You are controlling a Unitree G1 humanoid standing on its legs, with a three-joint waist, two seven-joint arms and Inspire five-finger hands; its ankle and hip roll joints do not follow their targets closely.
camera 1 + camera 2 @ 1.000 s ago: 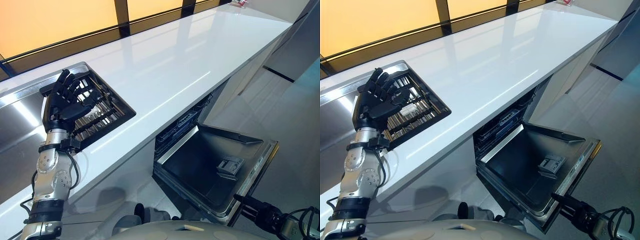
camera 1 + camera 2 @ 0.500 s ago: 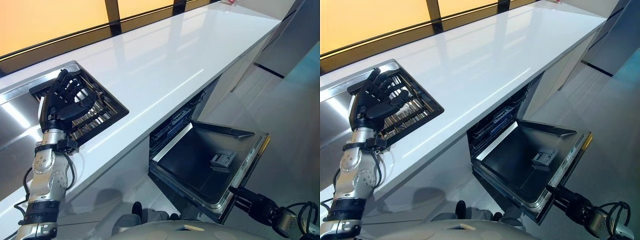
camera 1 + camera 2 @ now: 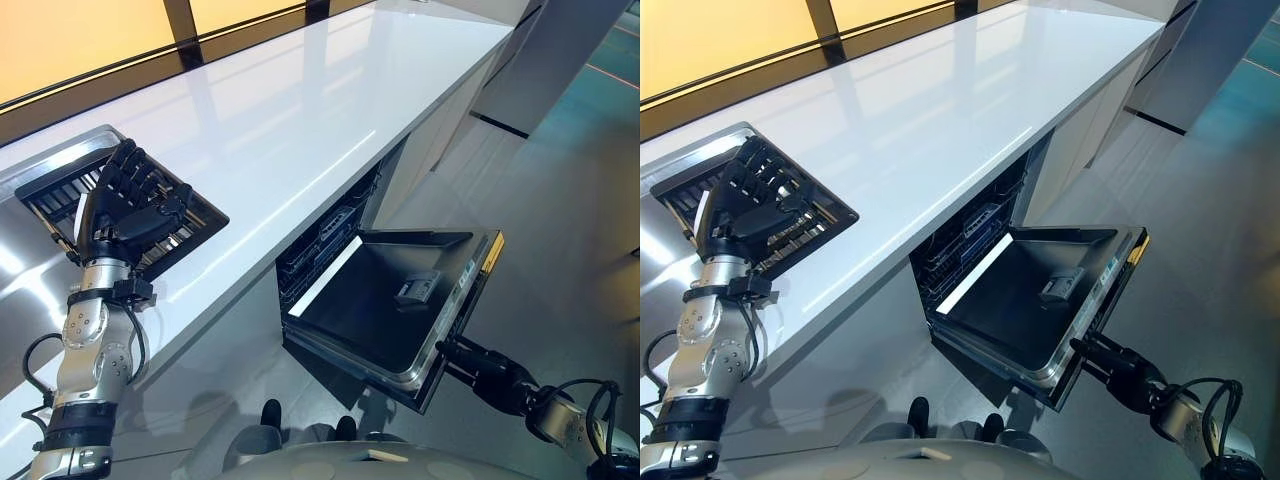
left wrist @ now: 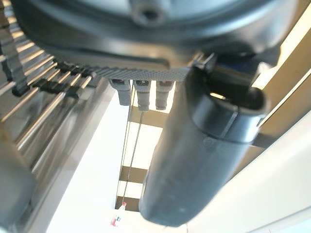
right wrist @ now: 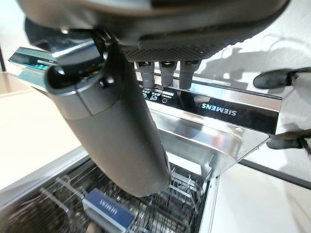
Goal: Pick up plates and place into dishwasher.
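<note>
Raised slightly, dishwasher door (image 3: 400, 310) hides right hand's (image 3: 1102, 358) fingers.

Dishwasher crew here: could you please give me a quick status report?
Left hand open over black dish rack. Right hand at edge of half-lowered steel dishwasher door, grip unclear. No plates visible.

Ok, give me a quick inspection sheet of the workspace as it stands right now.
Surface: white countertop, bare along its length.
Job's things: dishwasher door partly lowered, rack visible inside; no plates seen.
Clutter: dark drying rack set in the steel sink.
Hands: left hand raised over the drying rack, fingers straight, empty; right hand at the door's top edge, grip unclear.
Cables: black ones along both robot arms.
Surroundings: grey tiled floor, amber window strip behind the counter.
</note>
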